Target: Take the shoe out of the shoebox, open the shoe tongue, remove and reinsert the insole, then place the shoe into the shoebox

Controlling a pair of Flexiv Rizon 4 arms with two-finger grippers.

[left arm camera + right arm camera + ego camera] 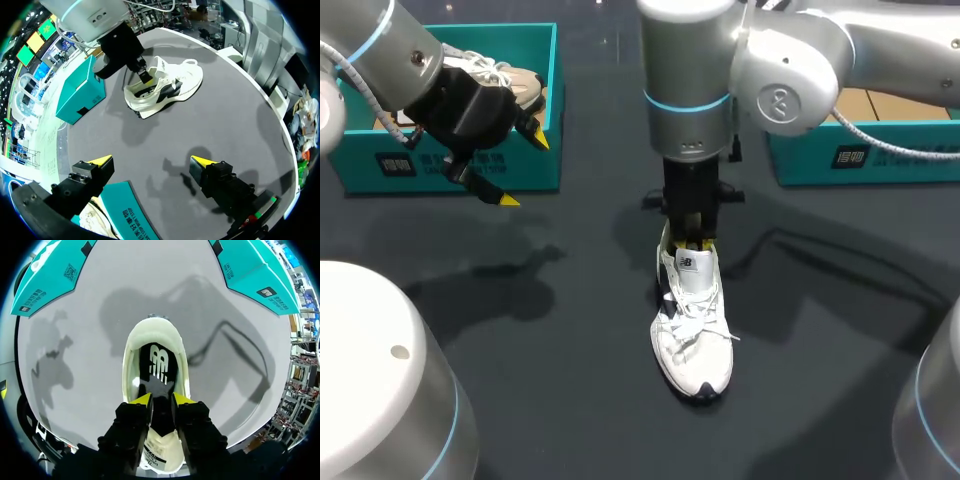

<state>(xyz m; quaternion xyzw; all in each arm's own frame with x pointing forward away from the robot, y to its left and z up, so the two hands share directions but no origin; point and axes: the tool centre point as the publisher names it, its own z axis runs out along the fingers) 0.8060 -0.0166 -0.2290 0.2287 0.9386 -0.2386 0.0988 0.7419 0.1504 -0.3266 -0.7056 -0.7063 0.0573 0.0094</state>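
Shoe (692,325) lies mid-table, toe toward 6 o'clock, its heel opening under the right gripper (162,399), whose fingers stand close together, above the black insole (160,367). At 10 o'clock the left gripper (523,169) hangs spread, holding nothing, before a teal shoebox (370,160). A second shoebox (880,160) sits at 2 o'clock.

Silver arms (790,60) with blue rings (687,101) and black wrists (692,185).
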